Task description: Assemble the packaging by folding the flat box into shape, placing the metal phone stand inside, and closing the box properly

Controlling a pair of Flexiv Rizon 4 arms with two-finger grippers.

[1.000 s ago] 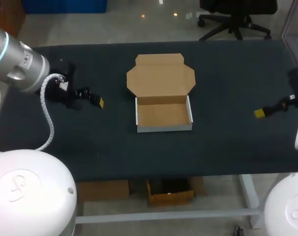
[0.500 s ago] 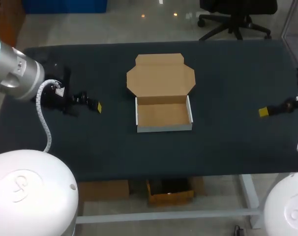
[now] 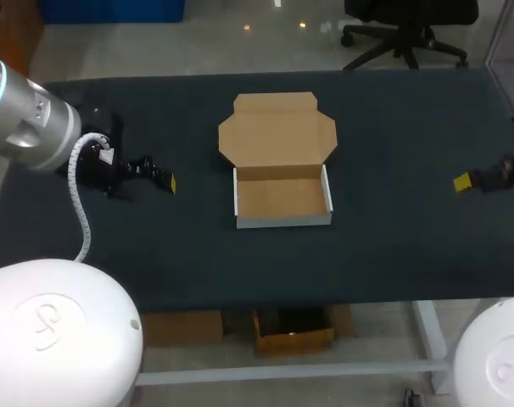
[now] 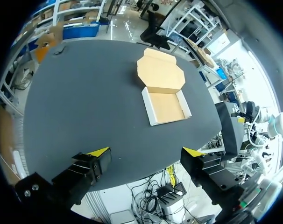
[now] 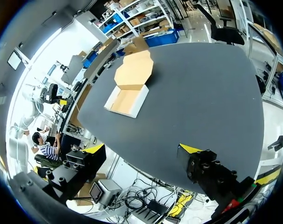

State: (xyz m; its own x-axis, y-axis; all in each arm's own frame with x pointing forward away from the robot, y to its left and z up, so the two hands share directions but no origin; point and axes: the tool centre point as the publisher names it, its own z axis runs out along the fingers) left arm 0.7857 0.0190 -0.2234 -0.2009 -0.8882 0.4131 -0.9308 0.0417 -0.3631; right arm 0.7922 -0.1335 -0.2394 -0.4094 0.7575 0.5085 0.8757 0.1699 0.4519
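Two arms sit wide apart: left tool [image 4: 146, 152] and right tool [image 5: 142, 149] both spread open, empty, at opposite ends of the dark table [image 3: 393, 127], likely to keep the central brown cardboard box [image 3: 282, 197] reachable. Tray walls up, lid flat behind. No metal phone stand visible, perhaps off-table.

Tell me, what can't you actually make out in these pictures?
Metal phone stand: in no view, so its place cannot be told.
Right arm: mostly cut off by the head view's right edge; little beyond the right gripper shows.
Left gripper: side-on in the head view, one finger hides the other.
Box: creases too small in both wrist views.
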